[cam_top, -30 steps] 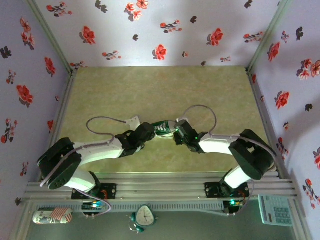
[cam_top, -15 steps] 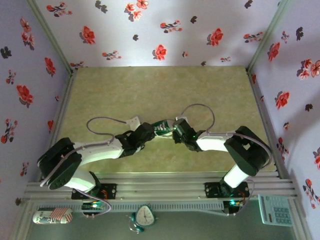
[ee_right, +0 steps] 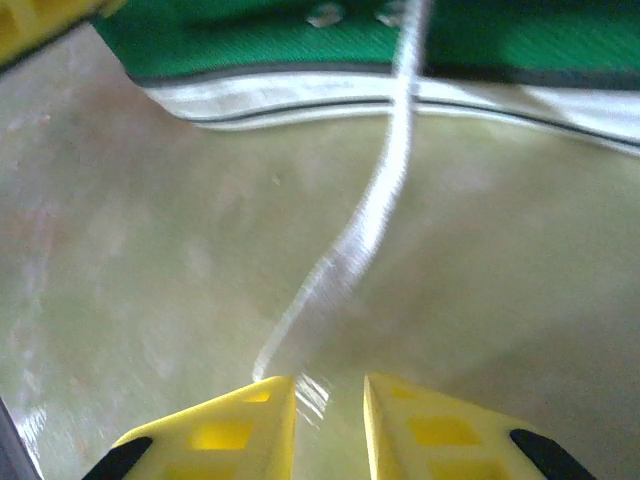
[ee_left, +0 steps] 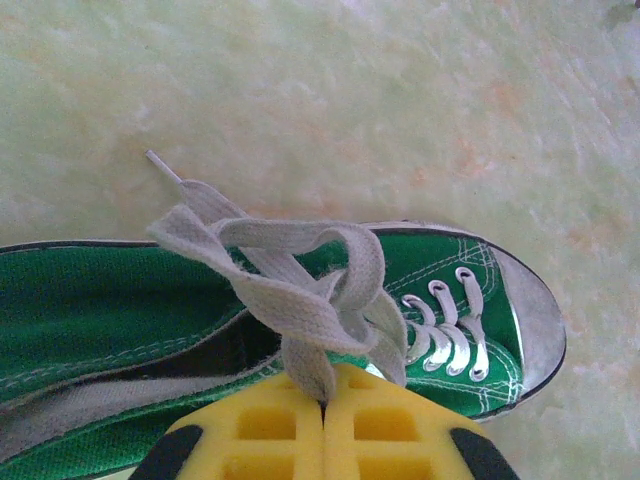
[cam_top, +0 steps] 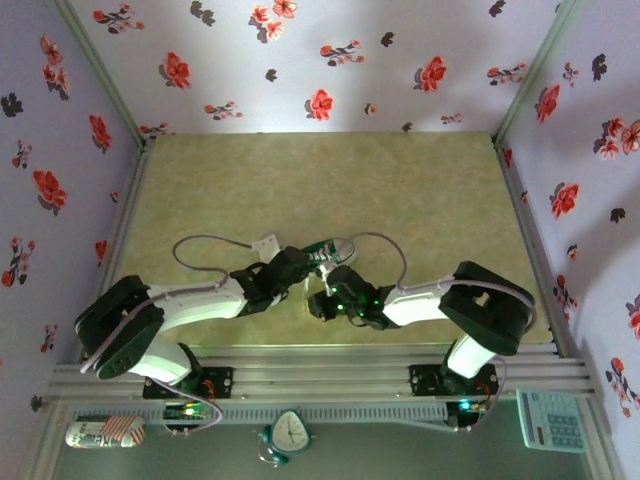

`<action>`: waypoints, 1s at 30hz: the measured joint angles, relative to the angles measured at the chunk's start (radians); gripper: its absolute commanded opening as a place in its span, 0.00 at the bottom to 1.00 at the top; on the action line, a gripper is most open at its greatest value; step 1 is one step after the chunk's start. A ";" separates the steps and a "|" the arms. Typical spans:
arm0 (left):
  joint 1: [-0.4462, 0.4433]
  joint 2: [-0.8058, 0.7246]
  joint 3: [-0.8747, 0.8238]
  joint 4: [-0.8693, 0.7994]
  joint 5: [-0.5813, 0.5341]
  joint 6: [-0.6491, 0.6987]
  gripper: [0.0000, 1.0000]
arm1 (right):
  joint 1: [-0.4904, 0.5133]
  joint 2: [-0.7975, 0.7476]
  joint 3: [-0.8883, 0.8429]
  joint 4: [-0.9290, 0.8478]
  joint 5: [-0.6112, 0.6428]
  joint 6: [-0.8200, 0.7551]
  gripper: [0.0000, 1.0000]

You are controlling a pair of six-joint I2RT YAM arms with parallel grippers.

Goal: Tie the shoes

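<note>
Dark green sneaker [cam_top: 333, 250] on the table [cam_top: 300, 170], roughly midway across it and nearer the arms' bases than the far wall. It appears to rest on its sole. Its long axis runs across the table, slightly skewed. The white toe cap [ee_left: 535, 320] points to the robot's right and a little toward the far wall, and the heel end lies under the left arm's wrist.

**State of the task.** The white laces [ee_left: 300, 300] are threaded through the eyelets near the toe. Above the tongue the two strands cross in one loose, open tangle with a slack loop standing up from it. No tightened knot and no bow is visible. Judged from this, the tie is at an early stage: the crossing has to be drawn snug, and the loops formed and pulled through.

**Left gripper** [ee_left: 322, 410]. It sits over the sneaker's mid-section, on the side nearer the bases. Its yellow fingers are pressed together and pinch one lace strand that rises out of the crossing.

**Right gripper** [ee_right: 330, 400]. It sits off the sneaker's near side, apart from the sole rim. Its fingers stand a narrow gap apart. A free lace strand [ee_right: 385, 190] runs from the sneaker across the table to that gap. The view is blurred, and the strand does not look pinched.
</note>
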 measured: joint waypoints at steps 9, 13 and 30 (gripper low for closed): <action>0.000 -0.042 -0.018 -0.001 0.022 -0.009 0.00 | -0.100 -0.166 -0.026 -0.032 0.157 0.054 0.26; -0.002 -0.059 -0.030 -0.001 0.032 -0.019 0.00 | -0.112 -0.146 0.013 -0.035 0.168 0.090 0.25; -0.037 -0.080 -0.076 0.000 0.034 -0.064 0.00 | -0.119 0.026 0.043 0.233 0.056 0.446 0.26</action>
